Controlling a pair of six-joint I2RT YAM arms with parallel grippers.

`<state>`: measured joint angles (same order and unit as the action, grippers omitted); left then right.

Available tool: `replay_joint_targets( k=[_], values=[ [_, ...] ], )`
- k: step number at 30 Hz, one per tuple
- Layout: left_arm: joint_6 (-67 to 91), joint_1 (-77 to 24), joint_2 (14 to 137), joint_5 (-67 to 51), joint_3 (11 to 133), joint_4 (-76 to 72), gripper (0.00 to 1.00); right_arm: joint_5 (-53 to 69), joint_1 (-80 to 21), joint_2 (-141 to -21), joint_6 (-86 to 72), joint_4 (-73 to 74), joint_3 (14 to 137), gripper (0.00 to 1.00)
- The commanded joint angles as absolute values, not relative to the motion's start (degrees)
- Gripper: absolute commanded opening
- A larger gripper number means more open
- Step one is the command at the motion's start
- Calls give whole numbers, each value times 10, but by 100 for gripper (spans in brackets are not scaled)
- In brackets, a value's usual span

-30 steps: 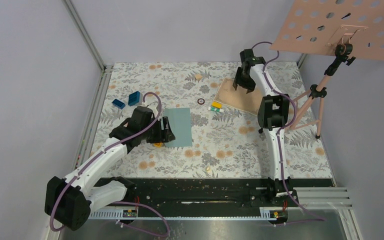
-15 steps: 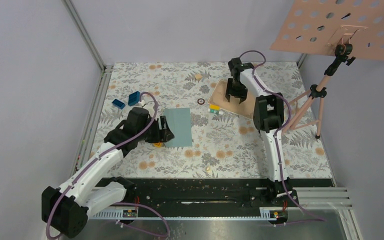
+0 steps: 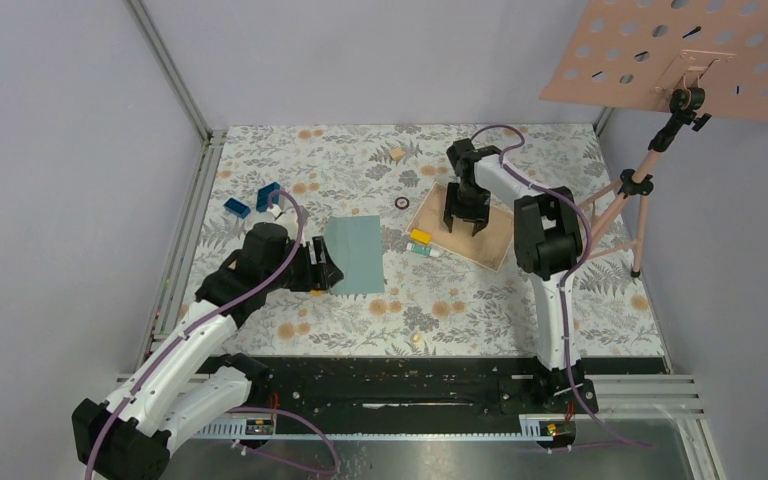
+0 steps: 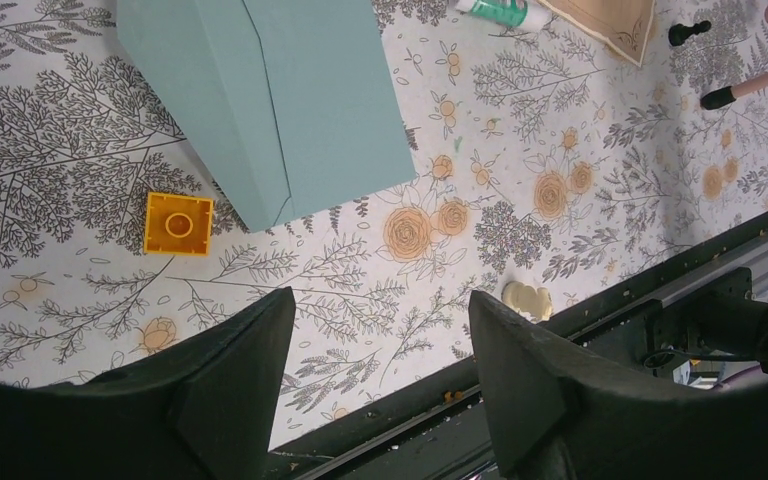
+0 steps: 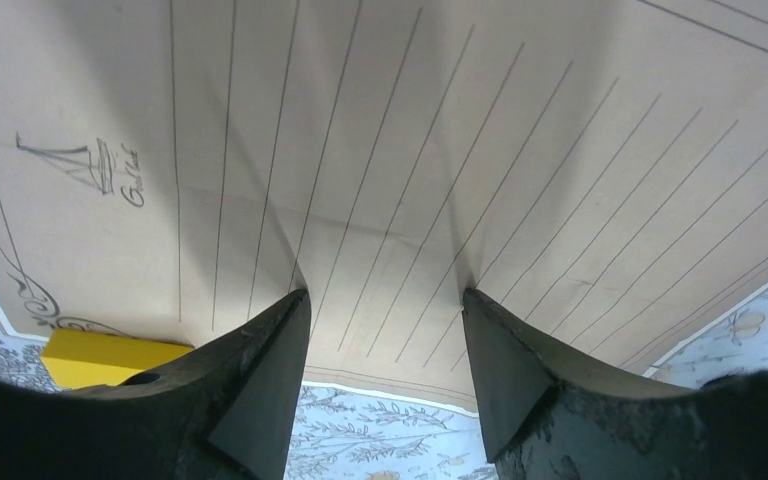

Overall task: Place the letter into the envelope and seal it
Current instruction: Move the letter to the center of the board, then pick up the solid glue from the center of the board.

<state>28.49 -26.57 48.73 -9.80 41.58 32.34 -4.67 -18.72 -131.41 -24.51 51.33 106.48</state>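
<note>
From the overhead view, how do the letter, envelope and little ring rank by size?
1. letter and envelope: the letter looks larger, the envelope next.
2. ring: by far the smallest.

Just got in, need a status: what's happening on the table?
Letter-into-envelope job, early stage. The right gripper stands open, tips down on the tan lined letter, apparently touching but not clamping it. The left gripper hovers open and empty beside the teal envelope, which lies flat. Letter and envelope are apart; nothing is inserted yet.
</note>
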Motion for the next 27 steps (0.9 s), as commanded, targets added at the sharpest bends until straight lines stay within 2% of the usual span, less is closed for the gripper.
replay_joint_targets(
  k=[1, 10, 17, 21, 27],
  values=[
    [298, -266, 487, -113, 404, 302, 65, -27, -190, -1276, -266, 489, 1019, 65],
    [352, -296, 555, -165, 397, 276, 65, -16, -190, -1218, -267, 489, 992, 66],
    [426, -358, 632, -173, 428, 259, 66, -22, -190, -1109, -301, 415, 868, 72],
    [472, -377, 706, -229, 464, 257, 66, -26, -190, -1049, -314, 373, 796, 74],
    [604, -417, 750, -171, 478, 226, 64, -13, -190, -986, -320, 347, 733, 73]
  ],
)
